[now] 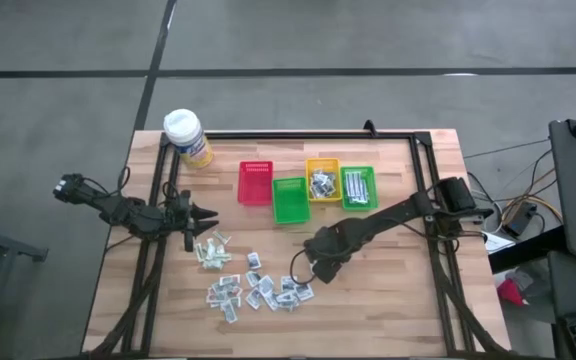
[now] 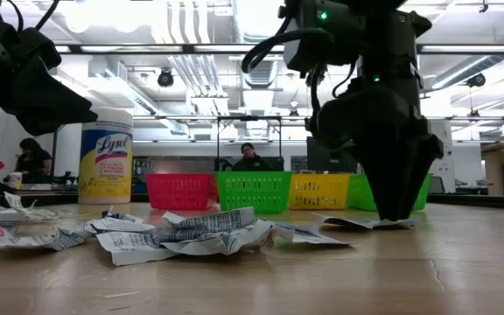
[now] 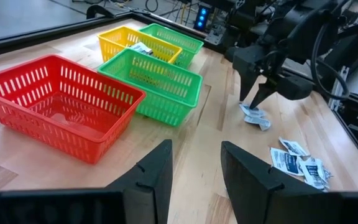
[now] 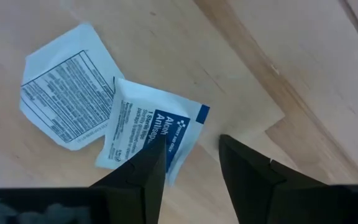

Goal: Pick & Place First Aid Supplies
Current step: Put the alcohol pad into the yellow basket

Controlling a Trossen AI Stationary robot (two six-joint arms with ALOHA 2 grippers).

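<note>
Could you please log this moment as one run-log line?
right gripper: open, down over alcohol packet | left gripper: open, idle by red bin | packets in yellow bin

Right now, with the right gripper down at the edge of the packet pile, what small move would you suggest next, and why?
Probably close the right gripper. Its open fingers point down at the table, and one finger tip overlaps the corner of the alcohol wipe packet, which lies flat on the wood. If the pinch misses, shift slightly over the packet first.

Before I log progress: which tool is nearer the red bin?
Left. The left tool sits just beside the red bin; the right tool is farther, down over the packets.
</note>
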